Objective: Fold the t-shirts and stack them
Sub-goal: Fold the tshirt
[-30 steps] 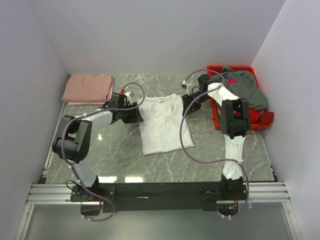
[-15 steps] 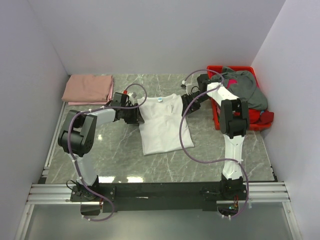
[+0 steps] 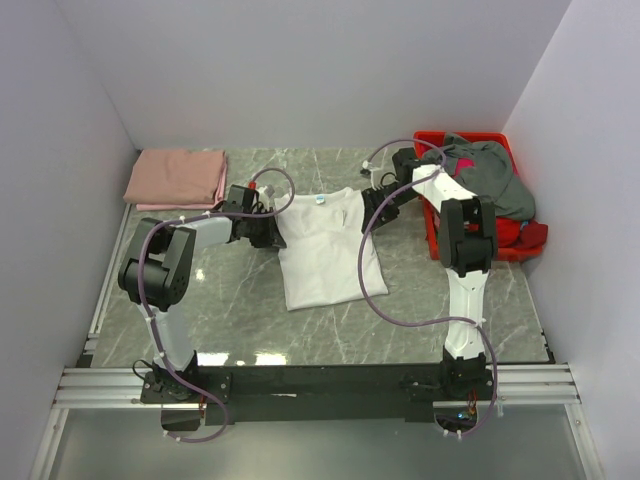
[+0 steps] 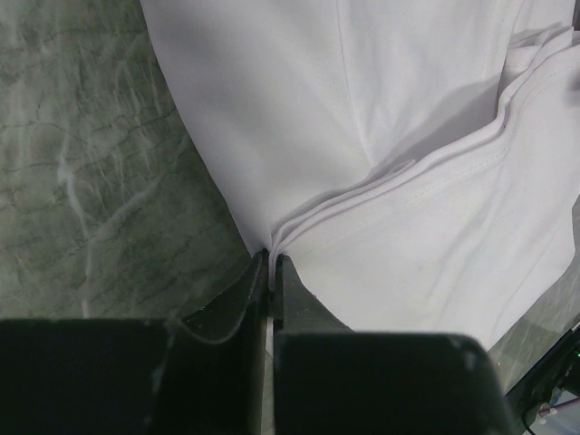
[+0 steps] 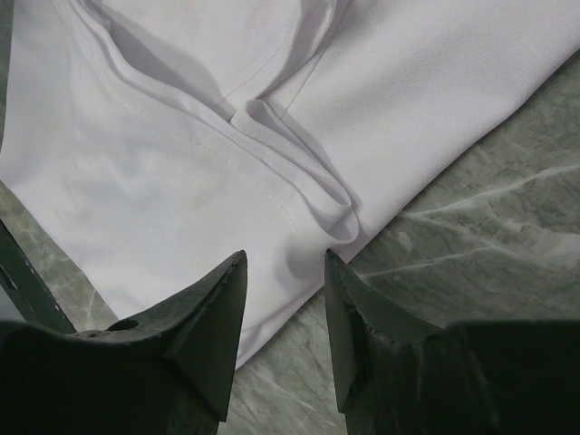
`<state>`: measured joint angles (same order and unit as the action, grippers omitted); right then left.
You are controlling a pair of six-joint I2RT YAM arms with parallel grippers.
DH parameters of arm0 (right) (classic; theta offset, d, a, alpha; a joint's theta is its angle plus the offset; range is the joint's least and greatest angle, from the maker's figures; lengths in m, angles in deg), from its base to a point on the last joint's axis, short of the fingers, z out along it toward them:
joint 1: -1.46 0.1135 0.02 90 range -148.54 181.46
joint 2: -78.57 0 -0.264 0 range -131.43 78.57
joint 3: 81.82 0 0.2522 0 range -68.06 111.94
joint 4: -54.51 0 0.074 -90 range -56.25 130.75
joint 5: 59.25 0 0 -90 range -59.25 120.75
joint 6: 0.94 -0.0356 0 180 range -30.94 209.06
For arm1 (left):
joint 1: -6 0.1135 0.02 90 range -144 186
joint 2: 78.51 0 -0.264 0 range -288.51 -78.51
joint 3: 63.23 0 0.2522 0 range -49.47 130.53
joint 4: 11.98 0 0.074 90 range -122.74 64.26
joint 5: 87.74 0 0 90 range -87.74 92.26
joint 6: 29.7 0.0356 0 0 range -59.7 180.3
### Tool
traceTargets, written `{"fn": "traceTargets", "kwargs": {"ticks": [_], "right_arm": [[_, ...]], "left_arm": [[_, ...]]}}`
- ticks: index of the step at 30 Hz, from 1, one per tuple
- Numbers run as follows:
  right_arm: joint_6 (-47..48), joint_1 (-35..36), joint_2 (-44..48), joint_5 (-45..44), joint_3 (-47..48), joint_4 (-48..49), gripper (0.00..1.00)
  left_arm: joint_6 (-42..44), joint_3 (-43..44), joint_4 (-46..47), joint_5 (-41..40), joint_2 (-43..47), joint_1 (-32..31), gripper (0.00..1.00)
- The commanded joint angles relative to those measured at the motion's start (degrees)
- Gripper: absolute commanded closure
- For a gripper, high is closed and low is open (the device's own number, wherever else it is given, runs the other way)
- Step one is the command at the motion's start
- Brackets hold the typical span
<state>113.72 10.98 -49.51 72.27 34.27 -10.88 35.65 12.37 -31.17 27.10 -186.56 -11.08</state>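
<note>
White t-shirt (image 3: 325, 250) edge is pinched tight by left gripper (image 4: 272, 265) for folding; right gripper (image 5: 285, 263) is held spread over the opposite edge, nothing gripped.

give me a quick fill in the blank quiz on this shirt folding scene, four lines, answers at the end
1. The left gripper is pinched ____ on the edge of the white t-shirt.
2. The right gripper has its jaws ____, straddling a fold at that shirt's other side.
3. The folded salmon-pink t-shirt lies in the far ____ corner of the table.
4. The grey t-shirt is heaped in the ____ plastic bin.

Missing words: shut; open; left; red
</note>
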Motion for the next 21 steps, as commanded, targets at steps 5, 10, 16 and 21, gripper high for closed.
{"fn": "traceTargets", "kwargs": {"ticks": [5, 10, 16, 21], "right_arm": [[-3.3, 0.9, -1.4, -2.8, 2.2, 2.3, 0.52], [-4.1, 0.9, -1.0, -5.0, 2.0, 3.6, 0.52], [-4.1, 0.8, -0.2, -4.8, 1.5, 4.2, 0.51], [-3.3, 1.7, -1.4, -3.3, 2.0, 2.9, 0.51]], "left_arm": [[0.6, 1.6, 0.9, 2.4, 1.2, 0.0, 0.99], [0.6, 1.8, 1.1, 3.5, 1.7, 0.0, 0.99], [1.0, 1.8, 1.3, 4.2, 2.8, 0.0, 0.99], [1.3, 1.8, 1.6, 4.7, 3.7, 0.0, 0.99]]}}
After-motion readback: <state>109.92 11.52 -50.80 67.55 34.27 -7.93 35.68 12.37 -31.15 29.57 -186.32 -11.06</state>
